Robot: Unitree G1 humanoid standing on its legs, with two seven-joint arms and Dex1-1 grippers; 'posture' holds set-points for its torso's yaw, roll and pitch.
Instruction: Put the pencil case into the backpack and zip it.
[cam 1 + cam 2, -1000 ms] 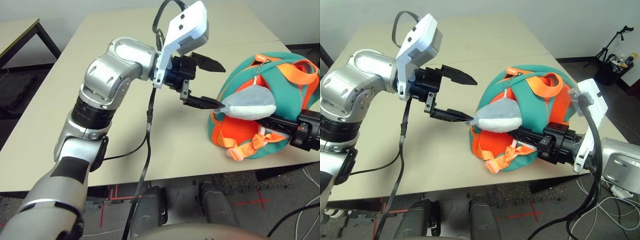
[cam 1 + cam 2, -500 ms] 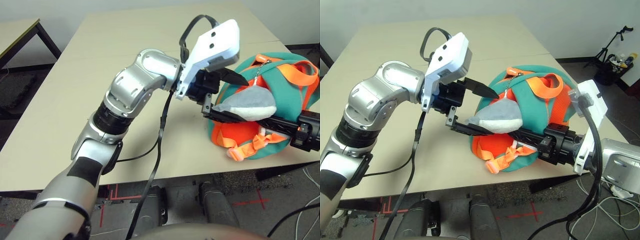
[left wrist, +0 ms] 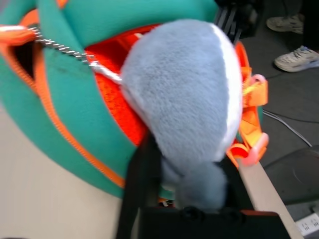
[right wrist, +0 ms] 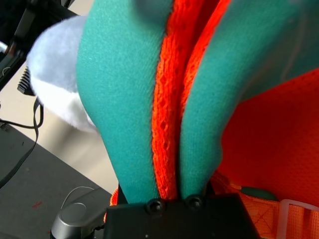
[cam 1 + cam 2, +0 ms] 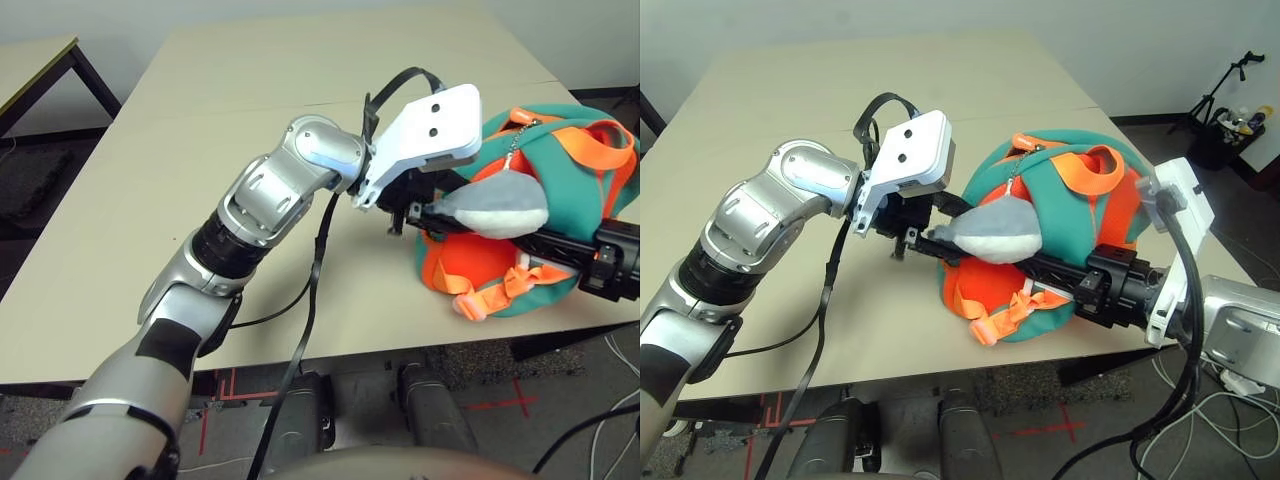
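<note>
From the head views, the backpack (image 5: 1060,235) sits on the table (image 5: 200,150) near its front edge, and the left gripper (image 5: 930,238) has pinched down on the tail of the grey plush charm (image 5: 992,232). The left wrist view shows that charm squeezed between the black fingers (image 3: 142,174). The right wrist view shows the right gripper (image 4: 172,191) clamped on a teal-and-orange fold of the bag. I can't spot the pencil case, so packing looks done or hidden; zipping seems still ahead.
</note>
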